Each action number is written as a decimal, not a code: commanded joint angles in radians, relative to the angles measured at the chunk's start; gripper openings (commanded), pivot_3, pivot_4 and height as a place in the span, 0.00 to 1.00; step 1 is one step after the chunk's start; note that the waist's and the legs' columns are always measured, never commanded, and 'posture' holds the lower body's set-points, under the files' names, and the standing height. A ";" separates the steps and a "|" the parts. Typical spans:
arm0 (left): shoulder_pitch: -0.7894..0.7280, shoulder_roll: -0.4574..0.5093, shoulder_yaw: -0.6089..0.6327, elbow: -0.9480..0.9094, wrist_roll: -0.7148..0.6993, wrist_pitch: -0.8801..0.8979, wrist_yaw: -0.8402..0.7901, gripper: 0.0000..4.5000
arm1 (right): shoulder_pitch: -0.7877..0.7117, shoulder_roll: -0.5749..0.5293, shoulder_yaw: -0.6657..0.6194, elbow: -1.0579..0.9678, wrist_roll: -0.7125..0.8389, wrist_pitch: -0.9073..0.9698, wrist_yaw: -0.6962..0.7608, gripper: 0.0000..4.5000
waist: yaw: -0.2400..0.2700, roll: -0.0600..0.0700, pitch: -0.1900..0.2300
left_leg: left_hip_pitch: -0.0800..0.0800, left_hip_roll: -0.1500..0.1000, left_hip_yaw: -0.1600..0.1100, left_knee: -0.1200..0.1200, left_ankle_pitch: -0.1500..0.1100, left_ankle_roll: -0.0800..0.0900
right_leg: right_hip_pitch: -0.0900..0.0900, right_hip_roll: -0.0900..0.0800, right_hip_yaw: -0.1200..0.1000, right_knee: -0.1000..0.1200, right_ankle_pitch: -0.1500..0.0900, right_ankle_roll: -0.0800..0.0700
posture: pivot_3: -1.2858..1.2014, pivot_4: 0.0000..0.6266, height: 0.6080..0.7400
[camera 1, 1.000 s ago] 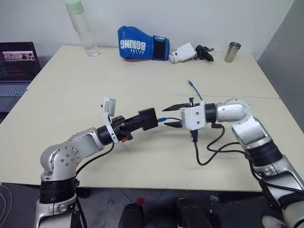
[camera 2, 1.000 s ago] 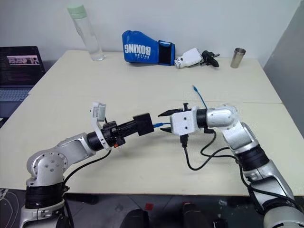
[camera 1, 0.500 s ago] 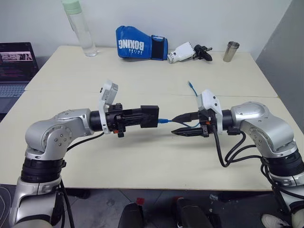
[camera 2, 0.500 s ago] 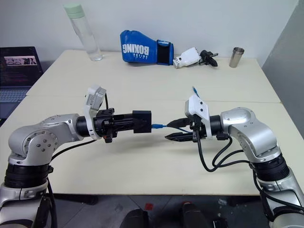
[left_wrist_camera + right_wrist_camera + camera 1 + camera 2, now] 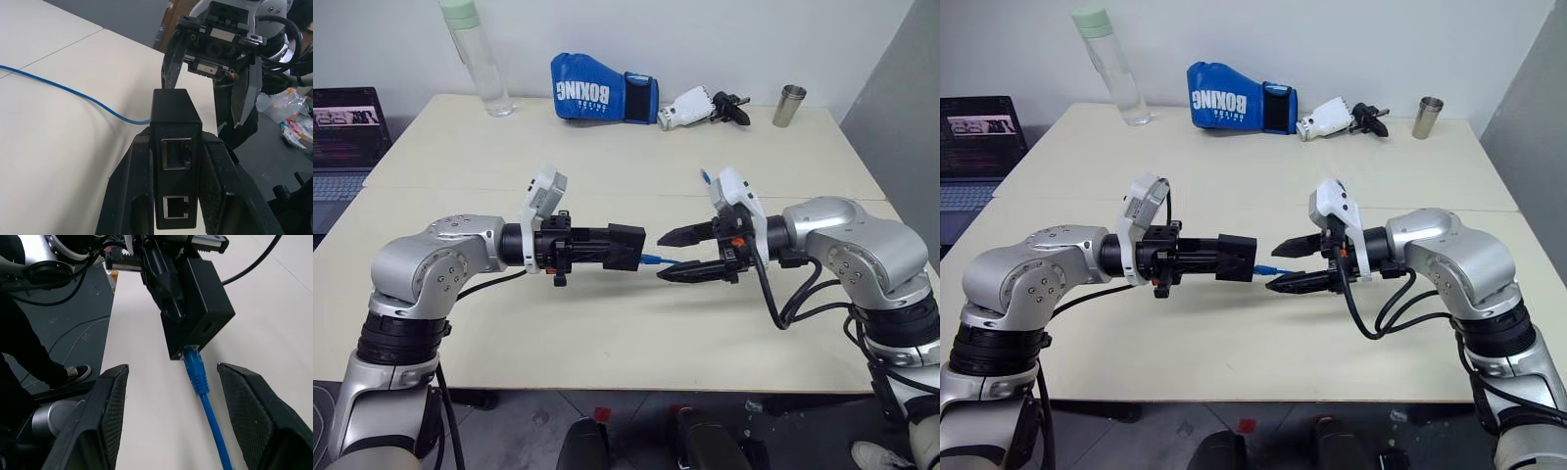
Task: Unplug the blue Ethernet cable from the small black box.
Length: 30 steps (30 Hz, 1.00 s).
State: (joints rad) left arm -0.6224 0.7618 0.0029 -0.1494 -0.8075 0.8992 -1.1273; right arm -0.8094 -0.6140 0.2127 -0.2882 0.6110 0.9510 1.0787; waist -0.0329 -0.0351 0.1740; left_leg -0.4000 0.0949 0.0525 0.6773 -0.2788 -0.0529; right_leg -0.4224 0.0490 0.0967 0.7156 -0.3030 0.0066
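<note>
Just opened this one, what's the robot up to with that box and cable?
The left end effector is shut on the small black box, holding it above the table. The blue Ethernet cable is plugged into the box's far side. The right end effector faces the box with its fingers open on either side of the cable just past the plug, not gripping it. The unplugging is not yet done.

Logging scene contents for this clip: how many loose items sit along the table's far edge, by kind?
Clear plastic bottle with pale green cap: 1
Blue boxing glove: 1
Spare white and black claw unit: 1
Small metal cup: 1
Total: 4
</note>
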 commanded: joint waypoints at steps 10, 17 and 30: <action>-0.026 0.011 0.008 -0.051 0.006 -0.020 -0.026 0.17 | -0.144 0.064 0.105 0.201 -0.050 -0.019 0.074 0.66 | 0.001 0.000 0.000 | -0.001 0.000 0.001 0.000 0.000 0.000 | -0.001 0.000 0.000 0.000 0.000 0.000 | 0.52 0.24 1.00; -0.018 0.014 0.013 -0.063 0.006 -0.018 -0.026 0.17 | -0.179 0.064 0.131 0.276 -0.089 -0.066 0.156 0.66 | 0.001 0.000 0.000 | -0.001 0.000 0.001 0.000 0.000 0.000 | -0.001 0.000 0.000 0.000 0.000 0.000 | 0.52 0.24 1.00; -0.009 0.017 0.012 -0.069 0.011 -0.023 -0.028 0.17 | -0.207 0.068 0.145 0.342 -0.140 -0.098 0.223 0.25 | 0.001 0.000 0.000 | -0.001 0.000 0.001 0.000 0.000 0.000 | -0.001 0.000 0.000 0.000 0.000 0.000 | 0.52 0.24 1.00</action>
State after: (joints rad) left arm -0.6237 0.7624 0.0032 -0.1868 -0.7964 0.8878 -1.1448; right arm -0.9835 -0.5450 0.3753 0.0571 0.4801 0.8679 1.2927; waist -0.0322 -0.0349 0.1741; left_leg -0.4005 0.0951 0.0530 0.6772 -0.2788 -0.0528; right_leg -0.4233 0.0489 0.0966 0.7154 -0.3030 0.0065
